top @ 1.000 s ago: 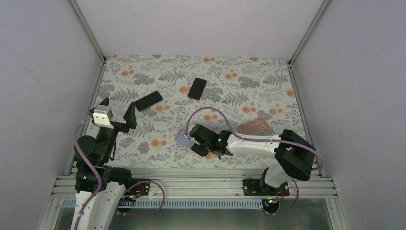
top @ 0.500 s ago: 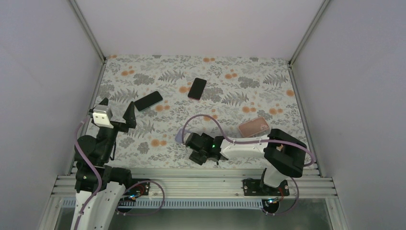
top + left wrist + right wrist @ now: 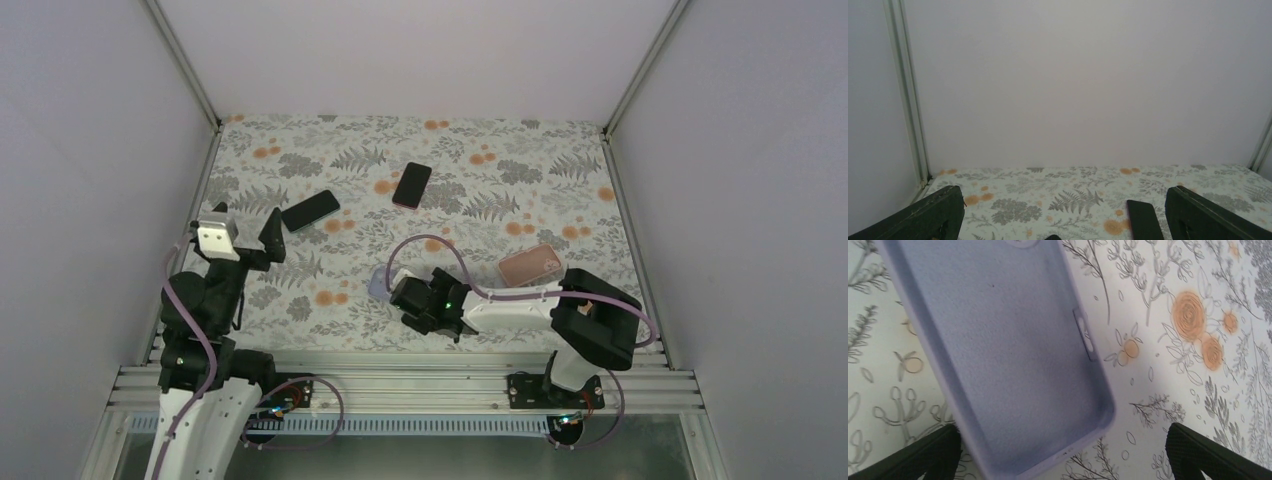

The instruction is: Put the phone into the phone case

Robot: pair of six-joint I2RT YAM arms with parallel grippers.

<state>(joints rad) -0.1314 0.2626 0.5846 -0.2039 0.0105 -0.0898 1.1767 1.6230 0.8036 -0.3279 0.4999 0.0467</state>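
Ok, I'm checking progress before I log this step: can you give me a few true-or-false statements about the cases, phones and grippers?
1. The lavender case is empty. True.
2. The right gripper is shut on it. False: its jaws stand open.
3. The left gripper is shut on something. False: it is open and empty.
4. The pink case lies apart from the left phone and the far phone. True.

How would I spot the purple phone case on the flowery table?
Find the flowery table, then its near edge, at the right gripper. The lavender phone case lies there, hollow side up and empty. The other case is pink; both phones are dark.
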